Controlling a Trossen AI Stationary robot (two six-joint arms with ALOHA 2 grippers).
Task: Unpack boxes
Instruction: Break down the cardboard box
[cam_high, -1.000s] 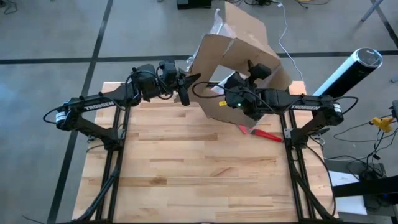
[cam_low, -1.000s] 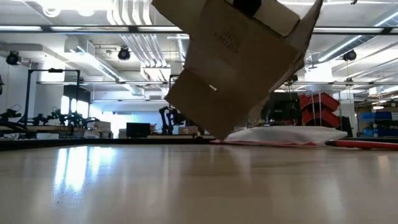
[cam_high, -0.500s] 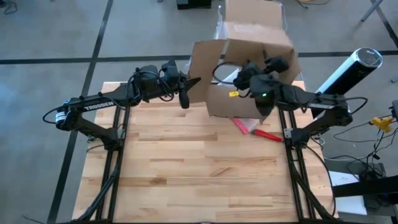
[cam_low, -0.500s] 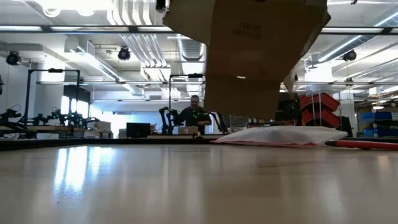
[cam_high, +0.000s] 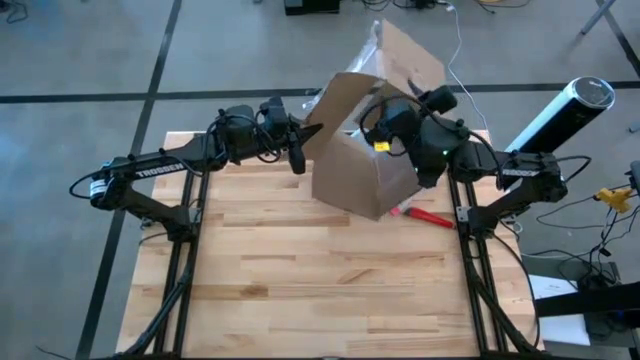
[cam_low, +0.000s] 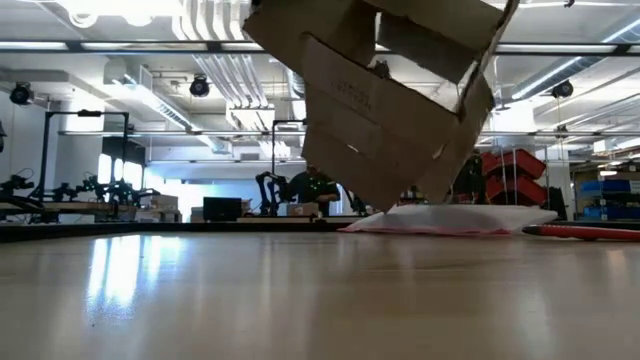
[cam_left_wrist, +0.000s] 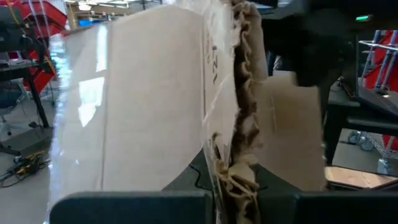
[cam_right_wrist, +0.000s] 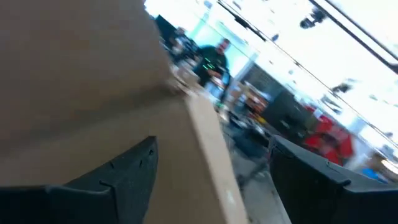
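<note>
The brown cardboard box (cam_high: 355, 170) hangs tilted over the table's far middle, flaps spread; in the low view the box (cam_low: 390, 110) has its lowest corner close above the wood. My left gripper (cam_high: 308, 130) is shut on a flap at the box's left side. My right gripper (cam_high: 385, 125) reaches into the box's top from the right, and in its wrist view my right gripper (cam_right_wrist: 211, 143) stands open astride a cardboard wall. A pink-edged translucent pouch (cam_low: 460, 218) lies flat on the table by the box's right side. My left gripper pinches the flap's torn, frayed edge (cam_left_wrist: 235, 180) between its two fingers, coming level from the table's left. The flap stands on edge between them, and the box hangs off it, tilted. My right gripper has a box wall's edge (cam_right_wrist: 208, 149) between its parted fingers. One finger (cam_right_wrist: 112, 180) lies along the wall's broad face; room background shows between the wall and the other finger (cam_right_wrist: 311, 180).
A red-handled tool (cam_high: 432, 218) lies on the table right of the pouch. A white and black cylinder (cam_high: 560, 110) stands off the table's right far corner. The near half of the wooden table (cam_high: 320, 300) is bare wood.
My right gripper has gone toward the table's far edge and turned at the wrist, rocking the box. A second ago the box was tilted; half a second ago it hung square. Now it tilts again, one corner down toward the table. The pouch has stayed put.
</note>
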